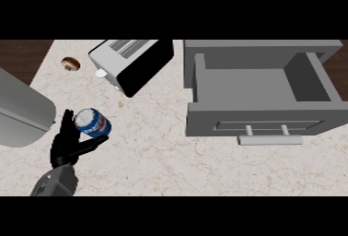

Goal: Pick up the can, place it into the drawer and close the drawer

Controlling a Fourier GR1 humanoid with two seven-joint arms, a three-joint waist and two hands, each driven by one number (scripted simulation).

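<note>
Left hand (pixel 66 145) at lower left of tabletop (pixel 156 156), forearm entering from bottom edge. Fingers up along left side of blue-and-white can (pixel 92 123), thumb reaching under its lower right; so partly wrapped round it, not fully closed. Looked like a side grasp being set, prob. to lift w/o tipping. Couldn't tell whether can was off the surface yet; appeared tilted, top toward upper left, still at hand's level on tabletop.

Right hand not in view.

Drawer (pixel 262 94) at right, pulled open, grey interior showing nothing inside, front panel w/ bar handle (pixel 269 139) facing down toward robot. Open already, prob. so can could go straight in from above. Well apart from can, w/ bare marble between.

Toaster (pixel 130 62) at top centre, angled, black side facing drawer; sat between can's area and drawer's back corner but not across the direct path. Small brown round item, poss. a donut (pixel 70 63), near top left edge, clear of everything. Large grey rounded appliance (pixel 20 113) at left edge, just beside hand; left little room on that side, likely why approach came from below rather than from left.

Judged stage: grasp step, early. Next needed: finish closing on can, lift, carry right over drawer's front wall, release, then push front shut. Risk: can slipping or rolling if tilt grew.
</note>
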